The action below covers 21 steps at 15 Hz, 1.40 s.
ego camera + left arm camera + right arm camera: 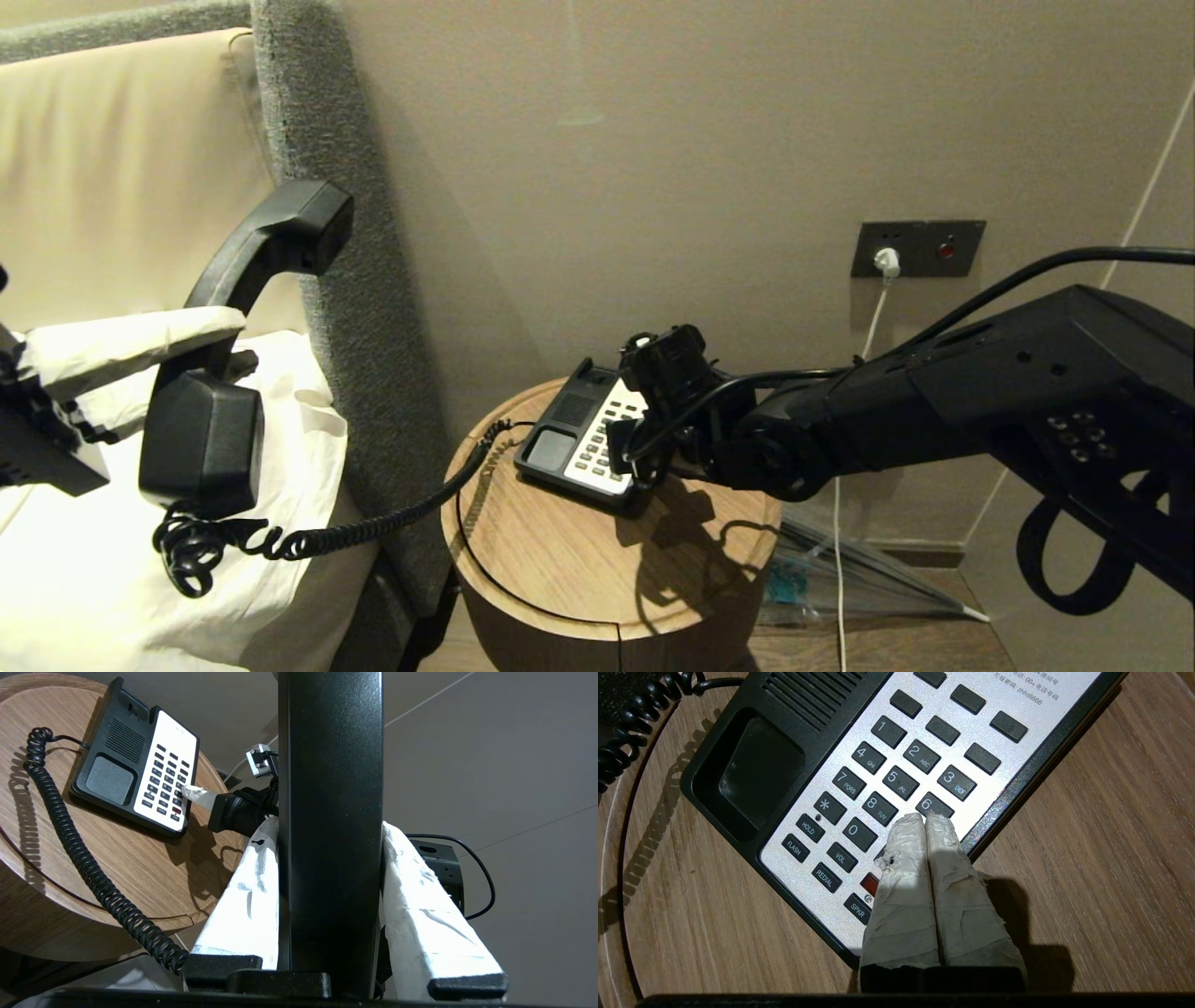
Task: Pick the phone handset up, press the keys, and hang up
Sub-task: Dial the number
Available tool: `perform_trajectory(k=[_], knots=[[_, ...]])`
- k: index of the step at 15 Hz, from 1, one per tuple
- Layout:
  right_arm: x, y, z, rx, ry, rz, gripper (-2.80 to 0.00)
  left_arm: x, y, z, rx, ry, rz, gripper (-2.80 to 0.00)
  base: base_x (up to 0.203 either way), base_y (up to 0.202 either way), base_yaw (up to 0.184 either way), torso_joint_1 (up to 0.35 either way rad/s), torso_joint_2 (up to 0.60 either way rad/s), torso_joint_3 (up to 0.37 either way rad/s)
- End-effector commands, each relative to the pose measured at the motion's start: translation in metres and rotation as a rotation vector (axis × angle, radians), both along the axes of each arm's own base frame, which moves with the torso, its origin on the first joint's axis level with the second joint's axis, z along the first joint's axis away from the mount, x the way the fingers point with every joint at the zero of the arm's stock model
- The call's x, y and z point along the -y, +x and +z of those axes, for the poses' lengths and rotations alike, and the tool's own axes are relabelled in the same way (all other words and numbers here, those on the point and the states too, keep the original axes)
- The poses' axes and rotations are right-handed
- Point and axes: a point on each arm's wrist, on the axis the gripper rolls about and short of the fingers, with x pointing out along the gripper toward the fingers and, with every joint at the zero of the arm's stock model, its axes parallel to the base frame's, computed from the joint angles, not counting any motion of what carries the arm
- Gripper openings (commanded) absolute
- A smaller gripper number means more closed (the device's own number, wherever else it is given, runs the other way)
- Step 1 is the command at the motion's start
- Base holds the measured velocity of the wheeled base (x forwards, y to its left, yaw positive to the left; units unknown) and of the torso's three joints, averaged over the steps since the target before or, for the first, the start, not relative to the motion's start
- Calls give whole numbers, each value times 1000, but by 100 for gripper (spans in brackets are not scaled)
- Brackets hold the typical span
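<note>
A round wooden table (560, 551) carries the black phone (583, 434), well apart from the left jaws (327, 882), which sit part open and clamped on the handset (233, 355), holding it lifted over a white bed (112, 560) with its coiled cord (373, 527) trailing back to the phone. The right jaws (924, 819), pressed together and gripping nothing, rest their wrapped tips on the keys (896, 784), just beside the 6 key (934, 806).
</note>
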Motion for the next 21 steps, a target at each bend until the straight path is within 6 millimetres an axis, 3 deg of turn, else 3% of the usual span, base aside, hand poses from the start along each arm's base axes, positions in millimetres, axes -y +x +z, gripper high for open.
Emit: perform_trajectory(k=[1, 16, 21], knots=[[0, 0, -2, -2, -1, -2, -280, 0, 0, 0, -1, -4, -4, -280, 0, 0, 0, 0, 0, 0], [1, -1, -17, -28, -33, -1, -280, 0, 0, -1, -4, -4, -4, -280, 0, 0, 0, 0, 0, 0], [0, 0, -10, -12, -15, -2, -280, 0, 0, 0, -3, -4, -4, -280, 0, 0, 0, 0, 0, 0]])
